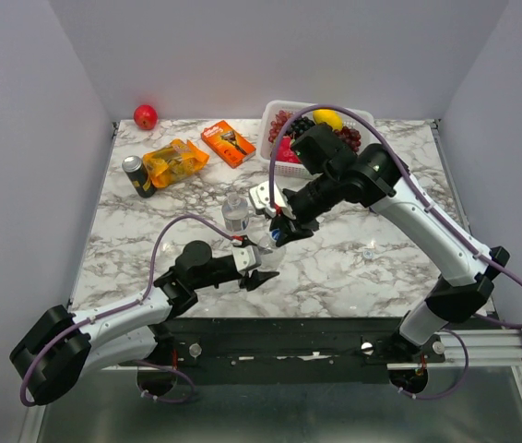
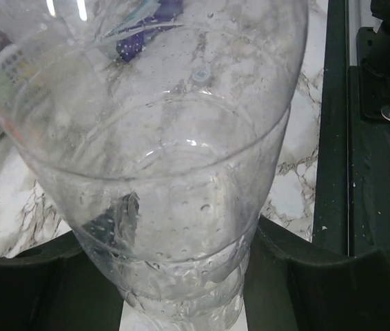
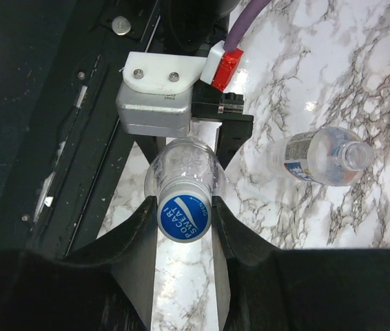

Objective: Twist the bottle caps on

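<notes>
Left gripper (image 2: 181, 286): clamped low on the bottle (image 2: 167, 172), which fills its wrist view.
Right gripper (image 3: 185, 219): fingers narrow, pinching the blue cap (image 3: 184, 216) atop that bottle's neck.
Right wrist view: second bottle (image 3: 322, 157), neck open, beside the fingers.
Top view: loose cap (image 1: 369, 251), well apart from both grippers' fingers.

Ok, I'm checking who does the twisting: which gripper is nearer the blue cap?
Right. The right gripper has its fingers closed on either side of the blue cap atop the bottle. The left gripper grips that same bottle lower down, around its clear body.
</notes>
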